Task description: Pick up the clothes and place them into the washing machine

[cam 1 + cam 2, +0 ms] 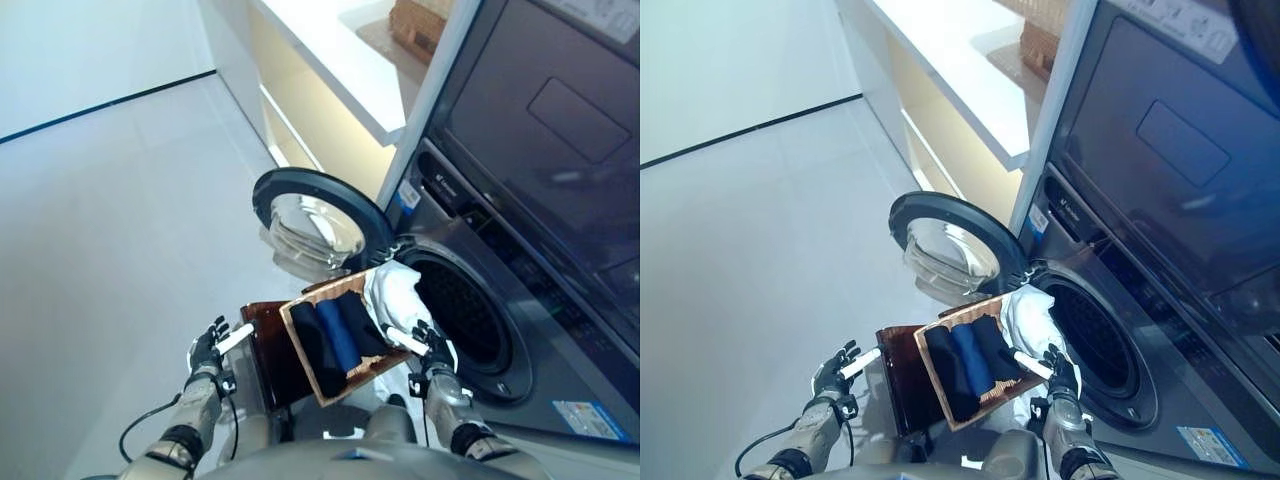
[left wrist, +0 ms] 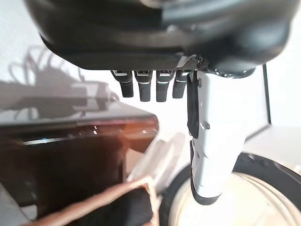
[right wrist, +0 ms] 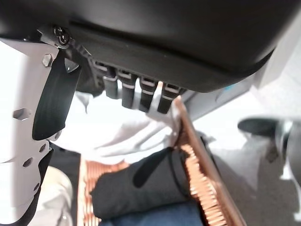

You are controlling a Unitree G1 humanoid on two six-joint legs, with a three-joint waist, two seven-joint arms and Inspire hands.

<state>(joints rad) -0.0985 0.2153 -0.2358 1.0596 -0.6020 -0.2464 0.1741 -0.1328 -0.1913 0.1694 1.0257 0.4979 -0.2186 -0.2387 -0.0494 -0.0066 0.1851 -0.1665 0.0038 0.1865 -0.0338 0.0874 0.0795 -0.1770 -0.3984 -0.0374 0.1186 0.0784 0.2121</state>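
Basket point(image 1: 345, 385) of woven wicker sits before you in the eye views, holding rolled dark and blue clothes point(image 1: 335, 335), with a white garment point(image 1: 395, 292) at its end toward the washing machine point(image 1: 470, 310), whose door point(image 1: 315, 220) stands open. Your left wrist view shows the left hand point(image 1: 208, 350) relaxed, holding nothing. Your right wrist view shows the right hand point(image 1: 430, 350) loose above the white garment, gripping nothing.

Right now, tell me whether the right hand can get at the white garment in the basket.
Probably yes. The right hand hovers open just over the white garment, which lies on top at the basket's end nearest the washing machine. Nothing shows between them.
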